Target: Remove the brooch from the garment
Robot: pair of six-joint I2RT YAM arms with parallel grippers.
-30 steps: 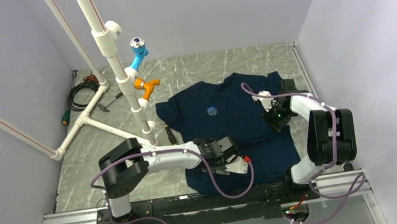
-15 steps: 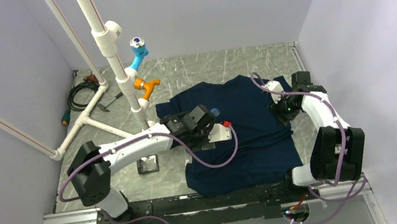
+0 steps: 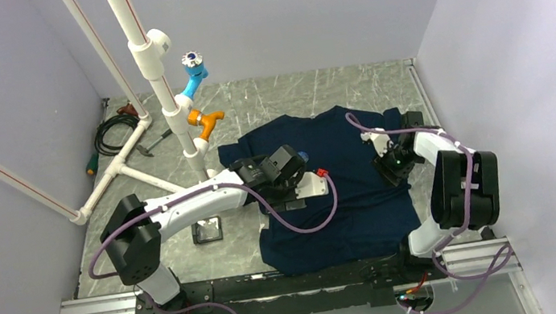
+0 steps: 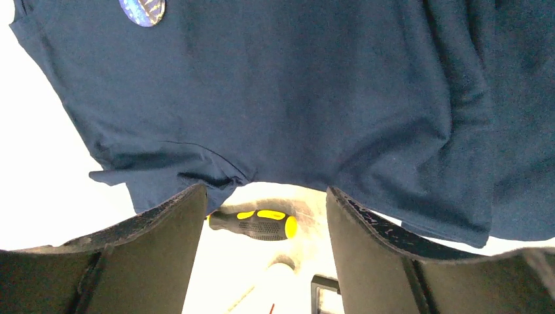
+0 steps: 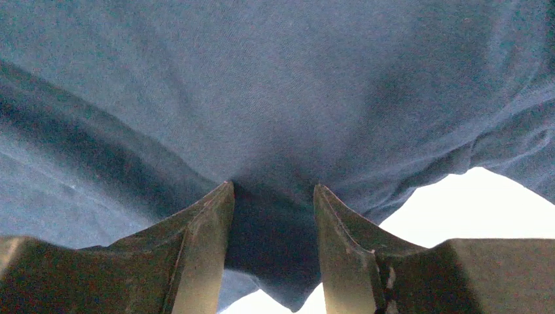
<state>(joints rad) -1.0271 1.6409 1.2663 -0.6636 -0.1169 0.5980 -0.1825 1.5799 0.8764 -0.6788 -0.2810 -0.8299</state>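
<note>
In the top view the brooch point(image 3: 303, 155) is hard to see: only a small blue spot shows at the 1 o'clock side of the left wrist, which covers the rest. It sits on the chest of the shirt point(image 3: 345, 197), and the shirt lies flat on the worktop point(image 3: 291, 94). In the left wrist view the brooch point(image 4: 143, 8) is at the 11 o'clock corner and the top edge cuts it off, so its full shape cannot be seen. It is well apart from the left fingers point(image 4: 163, 248).

These fingers stand wide apart and nothing is between them. Past the edge of the shirt, a screwdriver point(image 4: 255, 224) with a yellow and black handle lies on the bright worktop. The light there is too strong to show other detail. A dark square thing at 6 o'clock is cut off and cannot be named.

The left arm goes from its base at 7 o'clock, stretched low toward the middle of the shirt, with the wrist above the chest area.

The right arm is folded sharply at 4 o'clock, and its wrist bends down onto the sleeve of the shirt at 3 o'clock. From above, its fingers are hidden under the wrist. In the right wrist view the right fingers point(image 5: 196, 248) are about half open around a loose fold of the shirt, and wrinkles run out from this fold.
</note>
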